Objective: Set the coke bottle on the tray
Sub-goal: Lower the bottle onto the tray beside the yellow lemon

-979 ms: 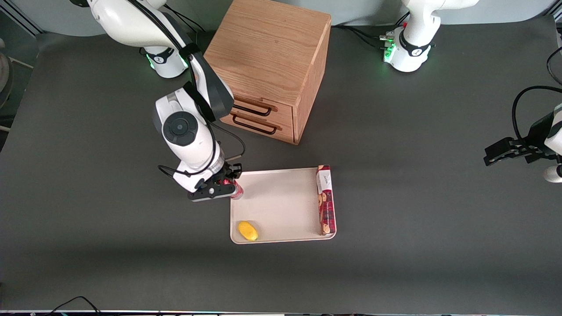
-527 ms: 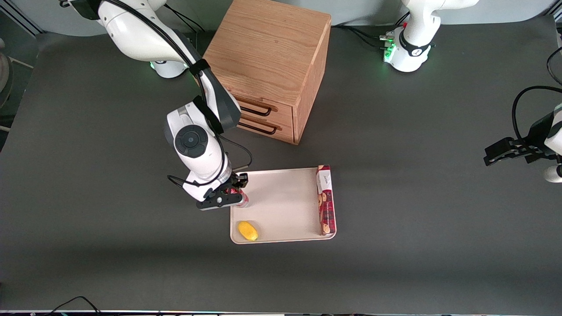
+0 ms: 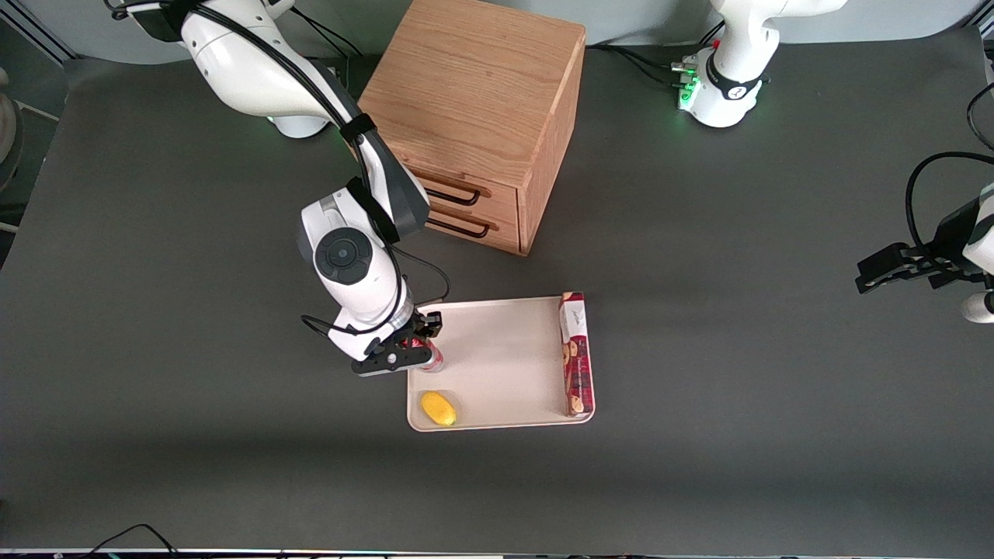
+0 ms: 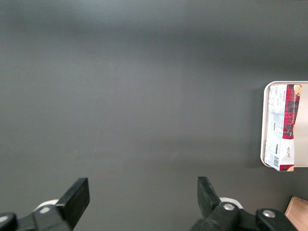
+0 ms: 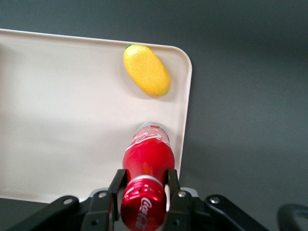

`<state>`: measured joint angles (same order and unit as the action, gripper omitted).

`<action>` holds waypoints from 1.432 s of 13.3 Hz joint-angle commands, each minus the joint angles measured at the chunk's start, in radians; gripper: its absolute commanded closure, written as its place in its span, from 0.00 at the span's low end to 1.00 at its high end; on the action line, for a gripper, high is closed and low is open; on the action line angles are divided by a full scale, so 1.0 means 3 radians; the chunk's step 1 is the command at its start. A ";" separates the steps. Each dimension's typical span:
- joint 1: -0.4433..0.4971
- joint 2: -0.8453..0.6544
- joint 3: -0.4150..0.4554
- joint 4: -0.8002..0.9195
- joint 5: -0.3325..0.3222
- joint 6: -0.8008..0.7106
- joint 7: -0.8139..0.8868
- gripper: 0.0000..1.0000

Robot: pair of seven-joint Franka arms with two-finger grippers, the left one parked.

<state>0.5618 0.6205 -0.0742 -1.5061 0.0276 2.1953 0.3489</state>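
Observation:
The coke bottle (image 3: 431,360) is a small red bottle with a red cap and a silvery base. It stands upright in my right gripper (image 3: 415,349), which is shut on its neck. In the right wrist view the fingers (image 5: 117,185) press on both sides of the bottle (image 5: 147,159) just below the cap, with the gripper (image 5: 144,185) directly over it. The bottle's base is over the cream-white tray (image 3: 505,365), just inside the rim at the working arm's end (image 5: 185,120). I cannot tell whether the base touches the tray.
A yellow lemon (image 3: 438,408) lies in the tray's corner, nearer the front camera than the bottle, and shows in the right wrist view (image 5: 147,70). A long red biscuit box (image 3: 575,353) lies along the tray's edge toward the parked arm. A wooden drawer cabinet (image 3: 474,101) stands farther back.
My right gripper has carried the bottle from the tray's corner rim to a spot inside the tray, a little nearer the front camera and toward the lemon.

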 commanded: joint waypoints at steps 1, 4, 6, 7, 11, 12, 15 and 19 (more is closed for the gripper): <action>0.0025 0.0069 -0.0024 0.0096 0.0066 0.0025 0.0049 1.00; 0.0025 0.0110 -0.0024 0.0101 0.0056 0.0070 0.0049 0.97; 0.0019 0.0115 -0.0029 0.0091 0.0056 0.0112 0.0044 0.22; 0.0014 0.0115 -0.0029 0.0091 0.0056 0.0117 0.0044 0.00; 0.0014 0.0110 -0.0024 0.0091 0.0061 0.0117 0.0054 0.00; 0.0014 0.0110 -0.0024 0.0091 0.0061 0.0117 0.0054 0.00; 0.0014 0.0024 -0.0029 0.0091 0.0056 0.0092 0.0039 0.00; -0.0093 -0.0655 -0.0136 0.0005 0.0031 -0.0581 -0.0165 0.00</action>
<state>0.5526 0.5613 -0.0973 -1.4639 0.0275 2.1371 0.3445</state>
